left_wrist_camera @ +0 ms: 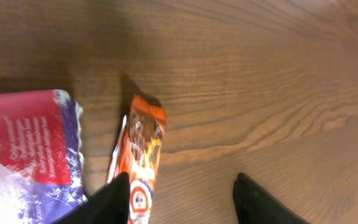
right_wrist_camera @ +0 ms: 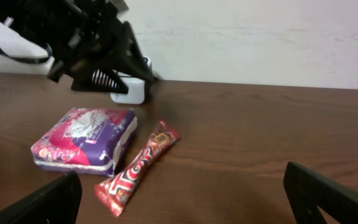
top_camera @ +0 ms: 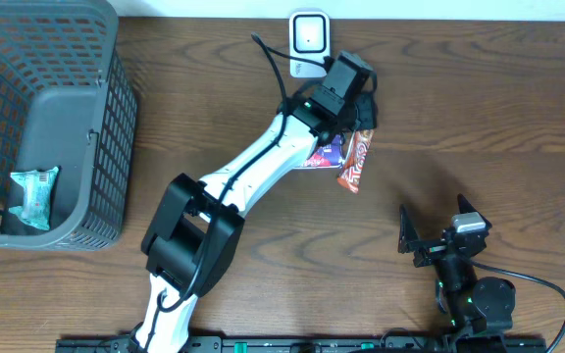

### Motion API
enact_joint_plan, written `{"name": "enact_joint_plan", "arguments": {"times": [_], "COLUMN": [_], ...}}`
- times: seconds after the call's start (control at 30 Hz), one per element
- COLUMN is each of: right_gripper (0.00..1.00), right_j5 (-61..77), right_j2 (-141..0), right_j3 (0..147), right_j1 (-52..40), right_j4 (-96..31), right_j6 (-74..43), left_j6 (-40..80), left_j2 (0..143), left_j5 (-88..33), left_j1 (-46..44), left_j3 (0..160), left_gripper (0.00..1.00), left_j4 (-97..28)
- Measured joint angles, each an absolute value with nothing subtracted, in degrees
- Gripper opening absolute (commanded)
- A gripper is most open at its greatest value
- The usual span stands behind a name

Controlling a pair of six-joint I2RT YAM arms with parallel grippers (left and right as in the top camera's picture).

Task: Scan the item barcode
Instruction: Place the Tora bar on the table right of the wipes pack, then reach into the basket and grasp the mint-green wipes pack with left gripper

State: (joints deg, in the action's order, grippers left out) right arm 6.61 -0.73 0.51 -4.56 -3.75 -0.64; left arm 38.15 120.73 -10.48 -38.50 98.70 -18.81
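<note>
Snack bar [left_wrist_camera: 140, 152] flat on worktop [left_wrist_camera: 272, 87], long axis pointing away from left arm's [top_camera: 263, 157] parted, empty jaws, near end beside one finger [left_wrist_camera: 110, 202]; right arm's [top_camera: 459, 270] wide jaws well apart.

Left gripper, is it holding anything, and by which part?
Nothing. The left gripper is open and empty; the candy bar lies flat on the table, ungripped.

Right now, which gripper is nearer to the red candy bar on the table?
Left. The left gripper hangs well above the candy bar, jaws apart over its end. The right gripper sits open near the table's front edge, well away from the bar.
</note>
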Motion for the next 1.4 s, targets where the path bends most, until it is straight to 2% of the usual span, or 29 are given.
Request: {"name": "enact_joint_plan", "arguments": {"times": [0.2,0.37,0.43,0.5,0.63,0.73,0.87,1.03,1.4], "right_gripper": [0.99,0.99,0.99,0.99,0.99,0.99,0.99,0.99,0.99], "right_j5": [6.6,6.6,6.6,6.6,6.6,6.6,6.6,6.6,6.6], "right_j2": [-0.7,-0.7,-0.7,-0.7,-0.7,-0.7,-0.7,-0.7,-0.7], "right_j3": [0.5,0.5,0.5,0.5,0.5,0.5,0.5,0.5,0.5], "right_j1": [-4.6,-4.6,-4.6,-4.6,-4.6,-4.6,-4.6,-4.6,-4.6], "right_j4": [-3.7,-3.7,-3.7,-3.7,-3.7,-3.7,-3.7,-3.7,-3.7], "right_j6": [-0.6,-0.6,-0.6,-0.6,-0.6,-0.6,-0.6,-0.6,-0.6], "left_j6": [35.9,30.0,28.4,26.9,23.0,21.1,20.2,19.4,15.9], "left_j2": [119.3,109.6,102.7,96.8,87.7,85.5,88.3,94.1,108.3], "left_j5": [-10.4,-10.1,-8.5,-6.2,-1.8,0.0,0.6,4.4,21.9], "left_j1": [-37.4,-29.6,-23.4,-16.8,-0.8,9.8,18.3,22.5,22.7], "left_j3": [98.7,98.7,99.3,100.5,102.5,102.6,101.9,97.4,90.4], "left_gripper": [0.67,0.67,0.68,0.74,0.75,0.74,0.74,0.74,0.75], "left_j4": [-18.3,-20.7,-23.5,-26.5,-33.1,-38.7,-46.8,-51.3,-51.8]}}
